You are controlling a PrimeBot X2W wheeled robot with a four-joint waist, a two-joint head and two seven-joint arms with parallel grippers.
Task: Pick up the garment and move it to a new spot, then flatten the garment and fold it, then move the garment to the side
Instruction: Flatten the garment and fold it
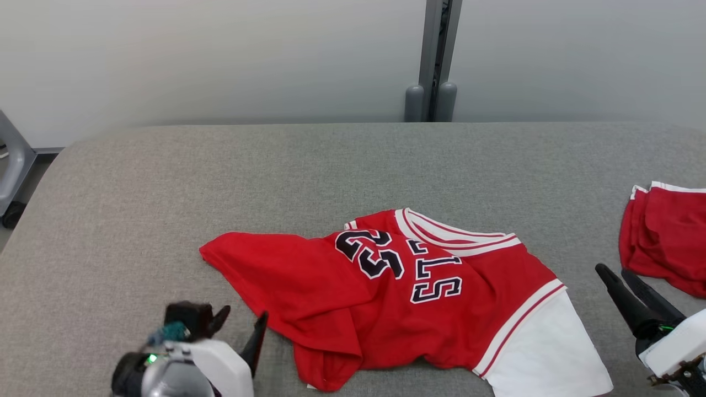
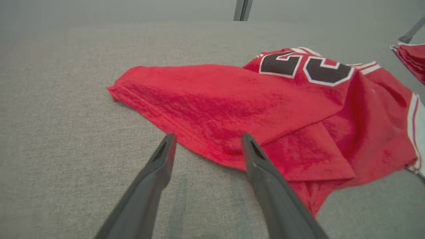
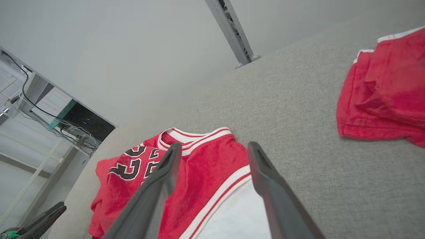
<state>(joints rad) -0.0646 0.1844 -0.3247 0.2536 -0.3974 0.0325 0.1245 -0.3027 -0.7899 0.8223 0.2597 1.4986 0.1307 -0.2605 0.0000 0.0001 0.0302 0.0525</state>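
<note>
The garment (image 1: pixel 386 298) is a red jersey with black "23" lettering, white-striped trim and a white sleeve, lying crumpled on the grey table (image 1: pixel 165 193) near its front. My left gripper (image 1: pixel 244 315) is open just left of the jersey's lower left fold. In the left wrist view the left gripper (image 2: pixel 208 136) has its tips at the red hem of the garment (image 2: pixel 252 99), with nothing held. My right gripper (image 1: pixel 613 271) stands open to the right of the white sleeve. In the right wrist view the right gripper (image 3: pixel 215 144) hovers above the garment (image 3: pixel 206 166), holding nothing.
A second red garment with white trim (image 1: pixel 667 237) lies folded at the table's right edge, also seen as a red pile (image 3: pixel 385 96). A grey post (image 1: pixel 436 60) stands behind the table. A grey frame on a wheel (image 1: pixel 14 165) is off the left edge.
</note>
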